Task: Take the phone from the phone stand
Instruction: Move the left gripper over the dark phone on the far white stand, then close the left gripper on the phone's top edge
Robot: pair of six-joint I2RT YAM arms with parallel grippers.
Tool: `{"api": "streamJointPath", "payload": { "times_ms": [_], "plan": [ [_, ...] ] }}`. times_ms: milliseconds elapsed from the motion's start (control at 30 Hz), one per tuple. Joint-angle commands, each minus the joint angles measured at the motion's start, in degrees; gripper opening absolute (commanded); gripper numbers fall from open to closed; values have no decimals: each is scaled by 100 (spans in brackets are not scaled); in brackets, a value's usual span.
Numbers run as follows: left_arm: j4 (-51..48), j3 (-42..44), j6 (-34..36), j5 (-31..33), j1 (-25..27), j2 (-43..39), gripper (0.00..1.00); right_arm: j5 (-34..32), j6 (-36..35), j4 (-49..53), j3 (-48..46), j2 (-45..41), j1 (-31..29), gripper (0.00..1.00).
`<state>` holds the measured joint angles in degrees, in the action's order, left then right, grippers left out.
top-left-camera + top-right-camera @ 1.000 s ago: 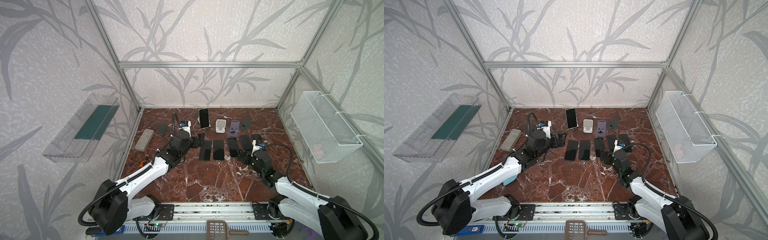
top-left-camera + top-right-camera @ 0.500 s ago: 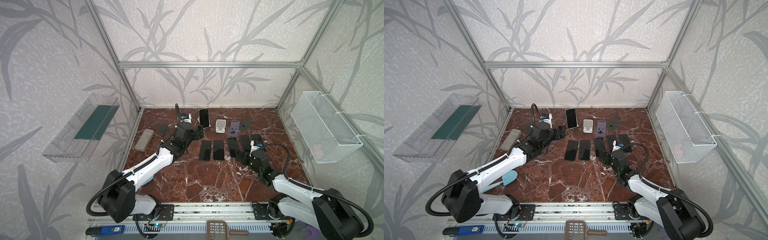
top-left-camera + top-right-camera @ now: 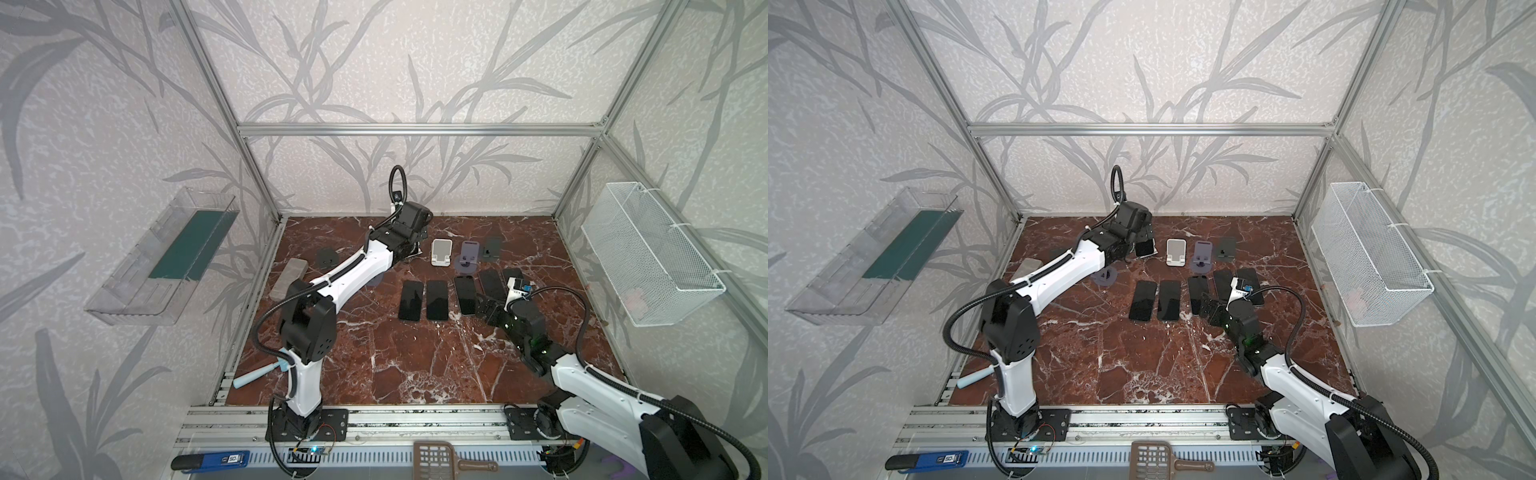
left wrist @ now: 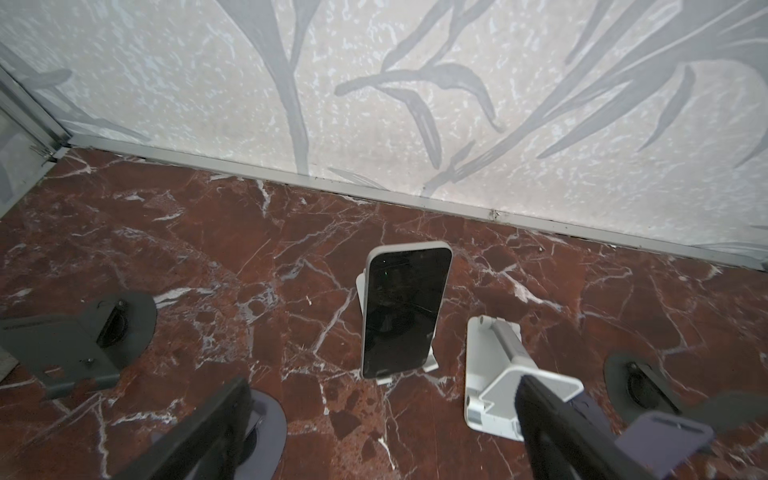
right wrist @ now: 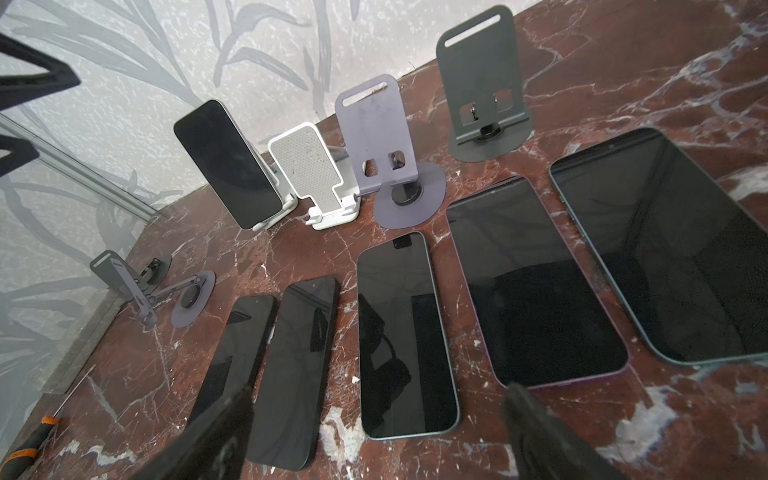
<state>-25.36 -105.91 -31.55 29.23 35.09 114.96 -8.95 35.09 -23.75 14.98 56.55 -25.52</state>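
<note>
Red marble tabletop (image 4: 208,249), dark phone (image 4: 405,309) leaning in white stand (image 4: 430,360), left claw (image 4: 380,395) wide open just before it, right claw (image 5: 378,392) open near flat phones (image 5: 405,332).

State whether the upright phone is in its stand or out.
In. The black-screened, pale-edged phone leans on its white stand, bottom edge on the lip; the open left pincer is clear of it.

Black-screened, pale-edged phone (image 4: 405,309) leaning back upright on a white phone stand (image 4: 431,360)
</note>
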Motion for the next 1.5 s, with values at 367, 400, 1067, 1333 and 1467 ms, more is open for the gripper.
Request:
{"api": "streamJointPath", "payload": {
  "times_ms": [367, 400, 1067, 1333, 1467],
  "plan": [
    [-1816, -2782, 98, 100, 5, 2018, 99, 226, 108, -193, -171, -371, -23, 94],
    [-1783, -2795, 136, 86, -7, 2065, 99, 242, 112, -181, -154, -348, -23, 94],
    [-809, -2716, 565, 502, -49, 2625, 95, 394, 282, -121, -163, -562, -22, 94],
    [-955, -3055, 522, 589, -135, 2972, 92, 469, 323, -164, -147, -507, -23, 94],
    [-875, -3098, 504, 586, -197, 3083, 91, 513, 330, -195, -144, -464, -22, 94]
  ]
}}
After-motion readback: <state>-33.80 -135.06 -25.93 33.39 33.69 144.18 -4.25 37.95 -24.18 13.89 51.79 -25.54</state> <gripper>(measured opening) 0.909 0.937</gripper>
